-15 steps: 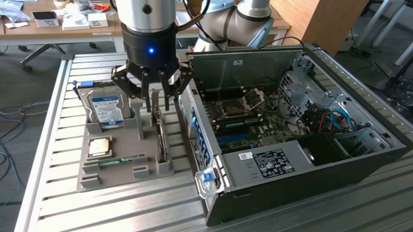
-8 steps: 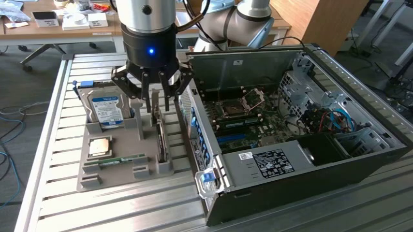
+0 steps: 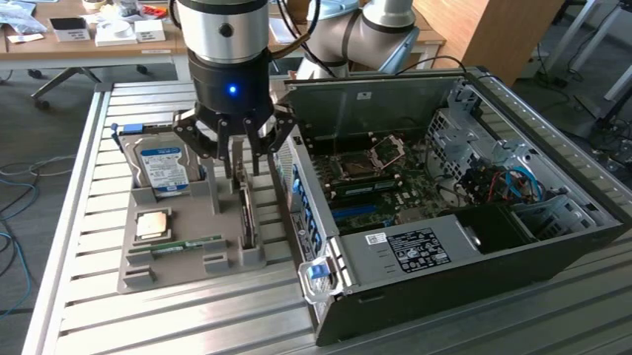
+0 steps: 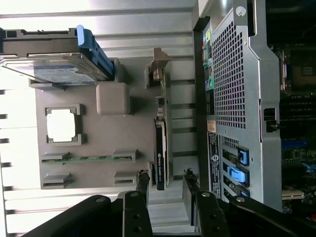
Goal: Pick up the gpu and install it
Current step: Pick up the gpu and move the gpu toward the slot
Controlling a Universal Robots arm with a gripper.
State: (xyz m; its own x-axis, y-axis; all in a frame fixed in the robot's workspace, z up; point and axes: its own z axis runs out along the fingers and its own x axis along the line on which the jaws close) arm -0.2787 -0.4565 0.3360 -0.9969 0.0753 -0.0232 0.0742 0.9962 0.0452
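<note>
Dark gpu (image 4: 161, 155) on edge in grey tray (image 4: 98, 143) | claw (image 4: 165, 177) spread just above it

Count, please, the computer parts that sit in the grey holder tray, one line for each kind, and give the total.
Hard drive: 1
Processor chip: 1
Memory stick: 1
gpu: 1
Total: 4 parts in the grey tray
</note>
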